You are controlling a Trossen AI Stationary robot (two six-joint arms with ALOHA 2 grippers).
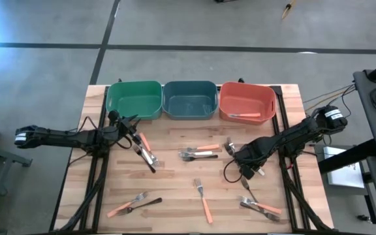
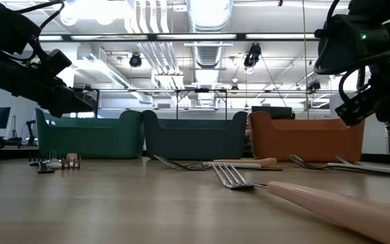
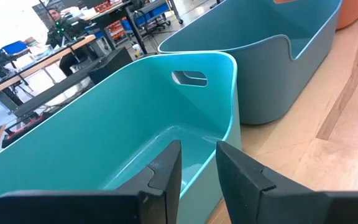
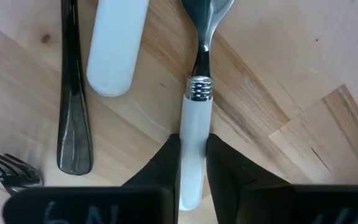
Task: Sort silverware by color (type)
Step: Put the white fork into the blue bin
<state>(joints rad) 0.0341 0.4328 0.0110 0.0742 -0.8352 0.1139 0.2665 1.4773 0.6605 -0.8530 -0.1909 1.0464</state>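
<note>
On the worktop (image 1: 175, 196), right of centre, the right gripper (image 4: 192, 163) is down over a utensil (image 4: 194, 130) with a pale handle and a ridged metal collar; its two fingers (image 4: 166, 163) sit against either side of that handle, grasping it while it still lies on the wood. Just beside this utensil, in the right wrist view, lie another pale handle (image 4: 115, 43) and a dark metal handle (image 4: 73, 93), with fork tines (image 4: 11, 171) showing at the edge. Remaining silverware is scattered in small groups: a cluster of forks (image 1: 198, 154) with one orange-pink handle at the middle, a single orange-handled fork (image 1: 203, 199) nearer the front edge, a pair (image 1: 134, 204) at the front left, a group of three at the front right, and a few pieces (image 1: 145, 151) lying close under the left arm. One orange-handled piece (image 1: 243, 115) already lies inside the orange bin (image 1: 266, 98). Three bins stand side by side along the far edge: a green bin (image 1: 113, 98), a blue bin (image 1: 189, 88) and the orange one. Left gripper (image 3: 197, 177) hovers over the near rim of the green bin, fingers a little apart and holding nothing, with the blue bin visible beyond it. Low view shows the three bins in a row behind the forks, and a large pale handle (image 2: 337, 207) very near the lens.
</note>
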